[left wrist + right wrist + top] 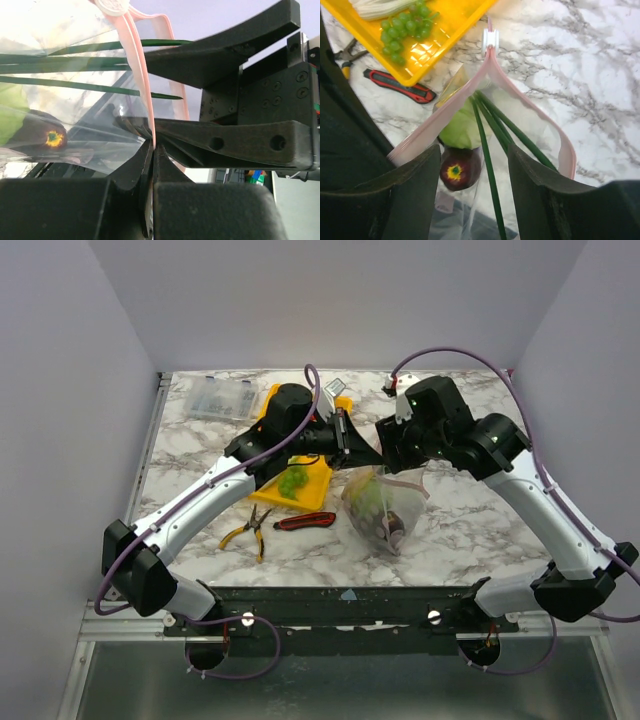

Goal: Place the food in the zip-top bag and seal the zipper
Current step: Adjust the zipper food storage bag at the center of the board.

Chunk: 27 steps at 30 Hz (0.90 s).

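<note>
Two grippers meet over the zip-top bag (378,508) on the marble table (470,525). Leftward, green grapes (292,483) lie in a yellow tray (318,490), with pliers (250,530) and a utility knife (305,521) in front of it. Left gripper (152,150): jaws clenched on the pink zipper (141,75). The bag mouth gapes; cabbage (461,131), a dark purple piece (460,169) and green leek leaves (487,150) sit inside. Right gripper (474,185): jaws released, spread astride the mouth.
</note>
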{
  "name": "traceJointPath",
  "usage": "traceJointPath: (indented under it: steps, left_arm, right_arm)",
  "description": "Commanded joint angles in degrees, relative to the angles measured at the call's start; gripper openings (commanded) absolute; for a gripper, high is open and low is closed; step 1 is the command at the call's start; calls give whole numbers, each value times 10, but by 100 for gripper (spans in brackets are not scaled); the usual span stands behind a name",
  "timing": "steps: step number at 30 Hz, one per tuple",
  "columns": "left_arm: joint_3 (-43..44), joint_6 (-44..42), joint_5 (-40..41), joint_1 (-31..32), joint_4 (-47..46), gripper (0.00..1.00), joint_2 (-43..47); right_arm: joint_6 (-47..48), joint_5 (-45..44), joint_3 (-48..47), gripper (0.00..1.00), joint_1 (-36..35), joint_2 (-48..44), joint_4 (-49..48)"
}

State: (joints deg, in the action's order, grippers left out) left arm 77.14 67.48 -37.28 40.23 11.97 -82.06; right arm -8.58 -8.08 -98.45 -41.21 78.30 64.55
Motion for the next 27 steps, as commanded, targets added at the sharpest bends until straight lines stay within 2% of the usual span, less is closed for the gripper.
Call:
traceJointPath:
  steps: [1,3,7,12,19,25,27]
  left_arm:
    - [5,-2,-21,7,-27,0,-1]
    - [3,-2,-22,8,-28,0,-3]
    - [-1,-3,-21,9,-31,0,1]
    - [-10,-6,-8,7,-30,0,6]
    - [-18,-1,-13,2,-45,0,5]
    - [-16,-1,-24,-1,-51,0,6]
    - [-15,0,-30,-2,-53,0,5]
  right_arm:
    - [79,0,20,59,-4,6,-85]
    - [103,-10,37,59,-4,3,-112]
    - [110,-115,44,58,-3,27,-74]
    - [88,-62,41,60,-3,17,-26]
    - [73,4,102,66,-10,-22,-19]
    - [101,-71,159,69,-45,-23,-40]
    - [103,-89,171,66,-53,-18,-52]
